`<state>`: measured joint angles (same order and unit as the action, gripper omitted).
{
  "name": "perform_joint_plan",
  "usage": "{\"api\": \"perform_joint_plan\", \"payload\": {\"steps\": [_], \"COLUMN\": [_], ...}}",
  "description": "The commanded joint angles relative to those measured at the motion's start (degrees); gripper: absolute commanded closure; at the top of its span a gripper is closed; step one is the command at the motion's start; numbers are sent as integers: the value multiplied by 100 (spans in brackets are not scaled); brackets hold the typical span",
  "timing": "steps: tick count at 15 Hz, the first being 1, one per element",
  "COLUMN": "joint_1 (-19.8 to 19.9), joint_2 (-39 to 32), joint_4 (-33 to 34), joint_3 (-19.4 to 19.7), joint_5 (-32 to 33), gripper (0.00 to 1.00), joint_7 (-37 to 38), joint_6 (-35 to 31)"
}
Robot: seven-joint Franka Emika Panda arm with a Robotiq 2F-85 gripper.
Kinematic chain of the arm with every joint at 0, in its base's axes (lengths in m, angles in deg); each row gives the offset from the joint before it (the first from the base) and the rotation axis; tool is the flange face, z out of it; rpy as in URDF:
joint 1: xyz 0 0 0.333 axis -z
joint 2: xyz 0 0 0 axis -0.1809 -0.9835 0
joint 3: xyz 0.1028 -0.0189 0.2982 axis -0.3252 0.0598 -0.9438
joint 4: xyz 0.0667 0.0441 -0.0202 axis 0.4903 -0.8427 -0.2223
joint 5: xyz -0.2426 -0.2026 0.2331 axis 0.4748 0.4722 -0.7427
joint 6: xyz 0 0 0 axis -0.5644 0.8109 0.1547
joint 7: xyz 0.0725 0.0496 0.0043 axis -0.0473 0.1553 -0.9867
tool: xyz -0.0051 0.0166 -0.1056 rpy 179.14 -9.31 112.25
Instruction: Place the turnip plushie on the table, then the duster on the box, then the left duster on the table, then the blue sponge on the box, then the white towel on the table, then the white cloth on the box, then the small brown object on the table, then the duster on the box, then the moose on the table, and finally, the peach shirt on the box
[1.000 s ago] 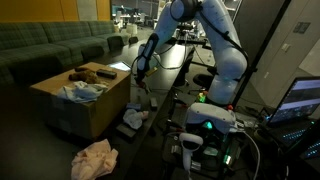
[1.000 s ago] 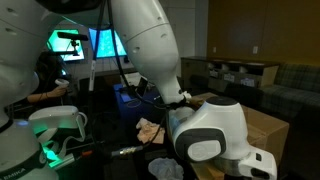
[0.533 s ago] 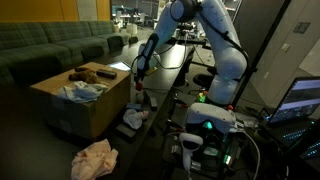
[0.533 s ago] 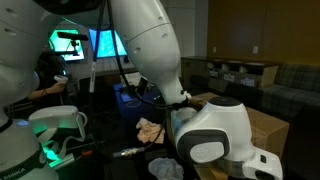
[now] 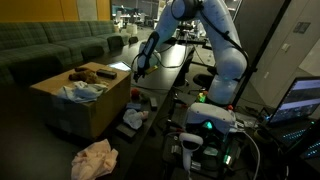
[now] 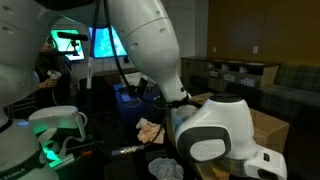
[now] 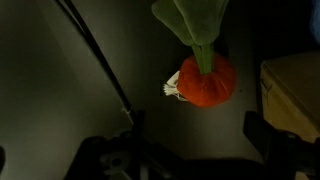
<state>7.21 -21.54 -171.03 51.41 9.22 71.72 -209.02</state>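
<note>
In the wrist view the turnip plushie (image 7: 205,78), an orange-red ball with green leaves (image 7: 195,20) and a white tuft, lies on the dark table (image 7: 90,60). My gripper (image 7: 193,133) hangs above it, open, with nothing between its dark fingers (image 7: 255,132). In an exterior view the gripper (image 5: 138,72) hovers beside the cardboard box (image 5: 82,108), over the table's edge, and the turnip (image 5: 137,95) shows as a small red spot below it. A brown moose (image 5: 86,74) and a pale blue cloth (image 5: 84,91) lie on the box. The peach shirt (image 5: 95,158) lies low in front.
A white cloth (image 5: 133,118) lies on the dark table near the box. A black cable (image 7: 95,55) crosses the table in the wrist view. A green sofa (image 5: 50,45) stands behind the box. The robot's base (image 5: 210,115) and monitors (image 5: 300,100) sit at the side.
My jaws have opened and let go of the turnip plushie, which now sits lower, on the table. The arm has hardly moved.
</note>
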Motion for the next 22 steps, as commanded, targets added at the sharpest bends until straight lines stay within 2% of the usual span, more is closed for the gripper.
{"api": "perform_joint_plan", "payload": {"steps": [1, 6, 10, 16, 22], "joint_1": [-222, -731, -907, -715, 29], "joint_2": [435, 818, 898, 667, 386], "joint_4": [-574, -1392, -1865, -2189, -2216], "joint_3": [263, 744, 728, 353, -394], "joint_5": [-112, -283, -590, -1055, -1392], "gripper": [0, 0, 0, 0, 0], "joint_7": [336, 1203, 1629, 1742, 1451], "joint_6": [-140, -221, -191, -314, -607]}}
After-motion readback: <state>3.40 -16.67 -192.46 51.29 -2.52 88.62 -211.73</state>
